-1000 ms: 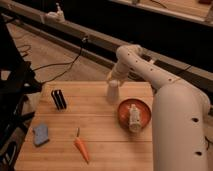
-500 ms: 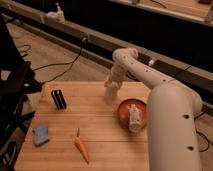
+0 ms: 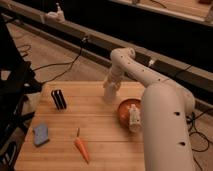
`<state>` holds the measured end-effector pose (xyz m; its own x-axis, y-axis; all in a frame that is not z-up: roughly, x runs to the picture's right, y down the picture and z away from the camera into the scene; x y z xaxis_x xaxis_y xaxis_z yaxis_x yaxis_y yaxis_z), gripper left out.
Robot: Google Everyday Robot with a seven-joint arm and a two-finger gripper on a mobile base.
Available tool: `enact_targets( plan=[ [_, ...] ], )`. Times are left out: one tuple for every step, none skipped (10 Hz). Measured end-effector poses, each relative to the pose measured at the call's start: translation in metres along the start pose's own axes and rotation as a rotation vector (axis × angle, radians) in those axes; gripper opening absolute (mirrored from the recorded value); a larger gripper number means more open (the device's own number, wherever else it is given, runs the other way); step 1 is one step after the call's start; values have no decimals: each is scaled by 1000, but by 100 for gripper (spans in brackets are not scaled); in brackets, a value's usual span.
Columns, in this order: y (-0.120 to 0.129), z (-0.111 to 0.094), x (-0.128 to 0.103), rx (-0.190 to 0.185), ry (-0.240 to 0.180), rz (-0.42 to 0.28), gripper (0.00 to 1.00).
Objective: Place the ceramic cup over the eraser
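Note:
The ceramic cup [image 3: 109, 96] is a small off-white tapered cup standing on the wooden table [image 3: 95, 127], near its far edge and right of centre. My gripper [image 3: 110, 86] hangs from the white arm directly over the cup, at its top. The eraser [image 3: 58, 99], two narrow black upright slabs, stands on the table's left part, well to the left of the cup and gripper.
An orange bowl [image 3: 126, 106] with a white bottle-like item [image 3: 134, 118] sits just right of the cup. A carrot [image 3: 81, 149] lies at the front centre, and a blue-grey pad [image 3: 41, 134] at the front left. My arm's bulky white link [image 3: 165, 125] covers the table's right side.
The gripper has moved slightly left and down, closer onto the cup. The arm's large link has swung further into view. The cup has shifted slightly left; the other objects on the table have not moved.

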<state>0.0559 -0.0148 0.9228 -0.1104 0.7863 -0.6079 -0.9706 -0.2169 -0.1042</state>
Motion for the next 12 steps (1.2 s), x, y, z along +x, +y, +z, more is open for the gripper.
enact_targets(
  plan=[
    [2,-6,-1,-4,-2,-8,0],
    [5,-14,-1,-10,-3,-23,0],
    [11,-24,1,-21,-1,-45,0],
    [18,-37,2,-37,-3,-71,0],
    [23,-49,4,-51,-5,-92,0],
    [31,-65,6,-73,-12,-119,0],
    [42,-80,9,-100,-20,-151,0],
    [56,-99,12,-130,-32,-189,0],
    [70,-117,15,-157,-47,-228,0],
    [87,-138,19,-189,-68,-277,0],
    [105,-157,26,-222,-87,-328,0],
    [122,-173,35,-254,-100,-380,0]
  ],
)
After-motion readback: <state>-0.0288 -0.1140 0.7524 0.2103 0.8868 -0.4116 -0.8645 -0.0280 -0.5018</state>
